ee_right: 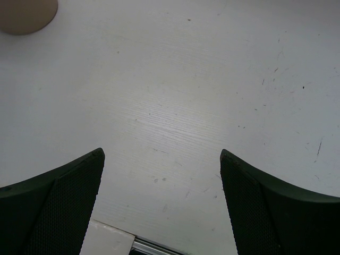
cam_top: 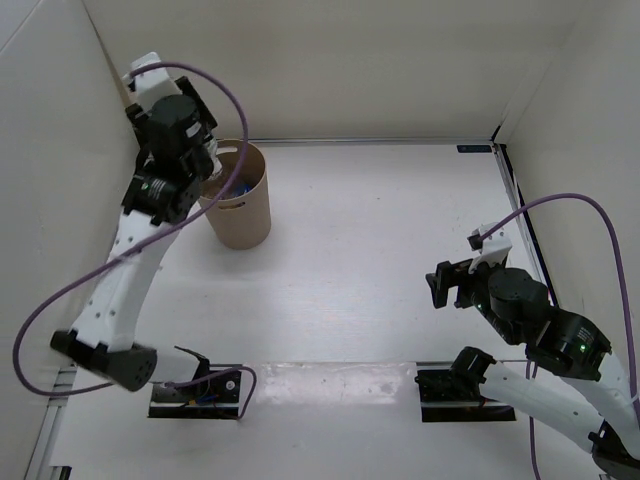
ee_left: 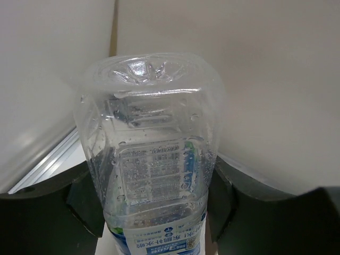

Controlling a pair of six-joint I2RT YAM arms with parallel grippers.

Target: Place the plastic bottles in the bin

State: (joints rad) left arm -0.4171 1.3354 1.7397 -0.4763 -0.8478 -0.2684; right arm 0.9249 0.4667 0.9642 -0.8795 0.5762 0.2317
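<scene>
My left gripper [cam_top: 207, 163] is raised over the left rim of the tan-brown bin [cam_top: 243, 218] at the back left. In the left wrist view it [ee_left: 154, 204] is shut on a clear plastic bottle [ee_left: 149, 133] with a blue label, its base pointing up toward the wrist camera and its cap end hidden. Something blue [cam_top: 240, 186] lies inside the bin; I cannot tell what it is. The other bottles are out of view. My right gripper [cam_top: 450, 283] is open and empty above the bare table at the right, jaws wide apart in the right wrist view [ee_right: 162, 175].
White walls enclose the table on the left, back and right; the left arm is close to the left wall [cam_top: 60, 150]. A corner of the bin [ee_right: 24, 13] shows at the right wrist view's top left. Two black mounts [cam_top: 200, 392] sit at the near edge.
</scene>
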